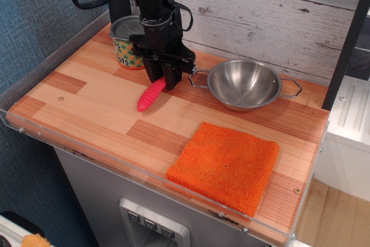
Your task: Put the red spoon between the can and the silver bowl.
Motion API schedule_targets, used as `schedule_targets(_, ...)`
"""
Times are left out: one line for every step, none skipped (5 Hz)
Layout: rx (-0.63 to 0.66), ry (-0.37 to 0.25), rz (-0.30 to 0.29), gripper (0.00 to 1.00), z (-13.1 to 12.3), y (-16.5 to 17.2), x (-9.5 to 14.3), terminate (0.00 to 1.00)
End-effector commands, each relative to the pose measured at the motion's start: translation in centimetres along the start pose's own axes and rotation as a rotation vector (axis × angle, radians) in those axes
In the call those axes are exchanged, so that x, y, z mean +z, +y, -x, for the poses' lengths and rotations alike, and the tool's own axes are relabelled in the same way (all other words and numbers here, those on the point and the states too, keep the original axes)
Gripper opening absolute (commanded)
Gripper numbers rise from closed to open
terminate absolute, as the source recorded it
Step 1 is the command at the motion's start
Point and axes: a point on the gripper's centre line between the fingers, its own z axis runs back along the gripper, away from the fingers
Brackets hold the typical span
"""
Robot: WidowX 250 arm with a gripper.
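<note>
Gripper (162,79) pinching far end of red spoon (150,95); spoon head hidden behind fingers. Handle slants down-left toward near side, lower tip at or just above table (87,102), can't tell which. Spoon sits btwn can (125,43) (far left, partly behind arm) and silver bowl (244,83) (right). Bowl's left wire handle just beside gripper, contact unclear. Orange cloth (225,166) flat at near right, well apart from spoon.
</note>
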Motion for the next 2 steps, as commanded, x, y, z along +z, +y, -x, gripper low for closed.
schedule_targets(-0.012, -0.073, -0.01, 1.0, 0.3, 1.1, 2.6, 0.0)
schedule_targets(0.006, -0.086, -0.008, 1.0, 0.7, 1.3, 3.8, 0.0)
